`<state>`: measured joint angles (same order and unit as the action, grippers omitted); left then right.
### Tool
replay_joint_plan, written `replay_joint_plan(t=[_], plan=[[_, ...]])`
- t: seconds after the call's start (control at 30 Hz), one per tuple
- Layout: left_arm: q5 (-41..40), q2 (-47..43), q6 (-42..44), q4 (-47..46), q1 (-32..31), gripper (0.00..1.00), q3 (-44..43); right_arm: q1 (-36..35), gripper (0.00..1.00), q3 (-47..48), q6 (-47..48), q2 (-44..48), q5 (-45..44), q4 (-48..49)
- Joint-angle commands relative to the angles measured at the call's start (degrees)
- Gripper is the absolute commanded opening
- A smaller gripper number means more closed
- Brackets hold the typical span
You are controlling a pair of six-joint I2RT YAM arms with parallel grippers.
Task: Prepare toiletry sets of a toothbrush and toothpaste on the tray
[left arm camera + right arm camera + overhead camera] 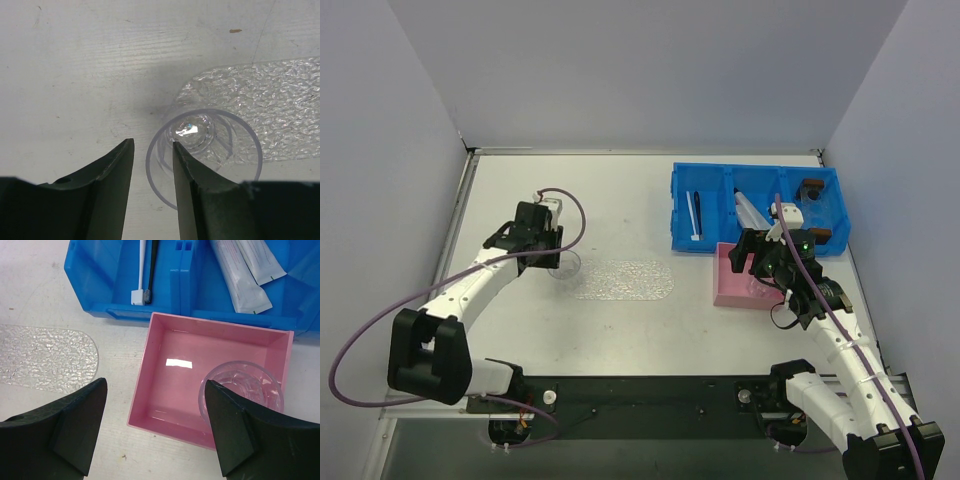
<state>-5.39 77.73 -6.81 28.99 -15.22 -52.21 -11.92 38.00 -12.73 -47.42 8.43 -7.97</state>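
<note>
Well, the tray (623, 279) lies mid-table, toothbrush (143, 265) and toothpaste (239, 280) in the blue bin (95, 280) (none out yet). Left gripper (153, 142), fingers (110, 180) apart, straddles the rim of a clear cup (200, 131): lift straight up, lest it tip. Right gripper (156, 382) gapes over the pink box (220, 340).

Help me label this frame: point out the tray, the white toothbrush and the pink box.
tray (622, 279), top view, middle of its textured surface.
white toothbrush (142, 265), right wrist view, its handle.
pink box (175, 390), right wrist view, bare floor.
</note>
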Motion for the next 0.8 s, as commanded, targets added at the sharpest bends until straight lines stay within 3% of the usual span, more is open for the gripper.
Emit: replay_joint_plan(t=[0.0, 0.43, 0.57, 0.77], plan=[[-0.5, -2.9, 0.3, -3.1, 0.3, 0.47, 0.1, 0.5, 0.74, 0.1, 0.4, 0.0, 0.1, 1.2], [-0.3, -11.8, 1.8, -4.6, -0.7, 0.49, 3.1, 0.5, 0.73, 3.7, 0.0, 1.4, -1.5, -3.5], [0.4, -21.1, 2.1, -9.2, -1.0, 0.48, 4.7, 0.5, 0.72, 8.4, -0.3, 1.8, -3.3, -7.4], [3.4, -24.3, -0.7, -13.9, -1.0, 0.52, -1.8, 0.7, 0.73, 15.5, 1.5, 0.7, -10.8, -12.6]])
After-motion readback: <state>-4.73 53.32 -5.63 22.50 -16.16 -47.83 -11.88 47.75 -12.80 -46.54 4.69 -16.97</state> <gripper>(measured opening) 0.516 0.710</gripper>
